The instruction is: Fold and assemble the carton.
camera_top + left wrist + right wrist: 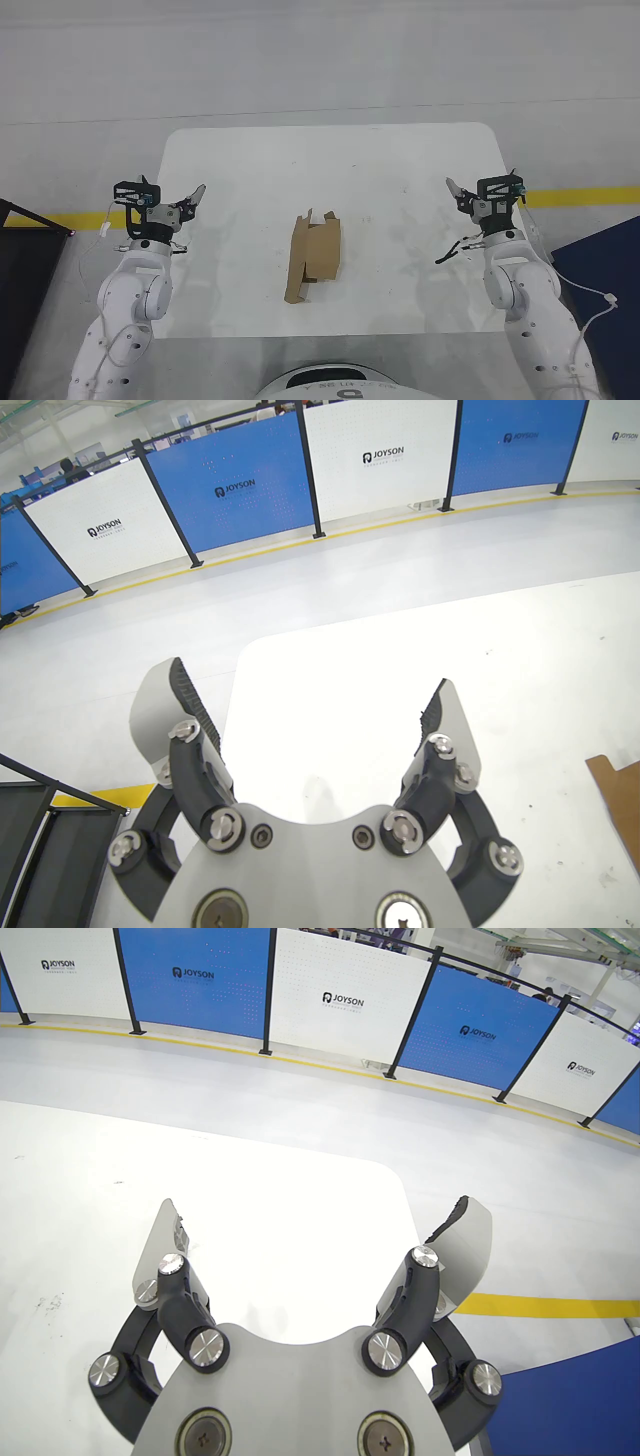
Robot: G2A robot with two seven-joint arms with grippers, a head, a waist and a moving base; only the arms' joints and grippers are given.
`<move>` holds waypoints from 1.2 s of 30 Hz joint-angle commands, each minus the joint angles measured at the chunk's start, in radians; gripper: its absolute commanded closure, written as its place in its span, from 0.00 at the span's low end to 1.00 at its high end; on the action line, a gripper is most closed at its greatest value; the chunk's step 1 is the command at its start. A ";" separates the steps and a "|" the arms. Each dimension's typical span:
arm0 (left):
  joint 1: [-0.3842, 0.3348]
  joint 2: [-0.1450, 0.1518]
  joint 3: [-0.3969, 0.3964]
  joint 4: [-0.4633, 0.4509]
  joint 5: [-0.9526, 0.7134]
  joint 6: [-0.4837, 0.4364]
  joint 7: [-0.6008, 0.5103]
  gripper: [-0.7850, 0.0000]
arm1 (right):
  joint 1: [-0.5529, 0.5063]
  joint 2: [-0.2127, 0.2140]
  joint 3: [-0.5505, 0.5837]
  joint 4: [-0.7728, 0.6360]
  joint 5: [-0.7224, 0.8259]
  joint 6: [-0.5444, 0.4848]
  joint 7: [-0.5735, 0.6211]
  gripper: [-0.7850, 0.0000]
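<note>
My left claw (pixel 310 680) and right claw (pixel 317 1205) gape wide and empty, with the flattened brown cardboard carton (pixel 315 255) between them, well apart from both; a one-sided push would probably skid it across the white tabletop (pixel 400 170).

Left pincer (pixel 310 680), right pincer (pixel 317 1203), both spread.

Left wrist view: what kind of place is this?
Probably a factory hall or robot test area: partition panels fence it off, a yellow line marks the grey floor, and a carton lies on a white table.
</note>
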 commanded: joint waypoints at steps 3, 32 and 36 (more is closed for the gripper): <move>0.000 0.000 0.000 0.000 0.000 0.000 0.000 0.00 | 0.000 0.000 0.000 0.000 0.000 0.000 0.000 0.00; 0.044 0.010 0.057 -0.232 0.044 -0.279 -0.182 0.00 | 0.000 0.000 0.000 0.000 0.000 0.000 0.000 0.00; 0.098 0.017 0.065 -0.300 0.060 -0.384 -0.239 0.00 | 0.000 0.000 0.000 0.000 0.000 0.000 0.000 0.00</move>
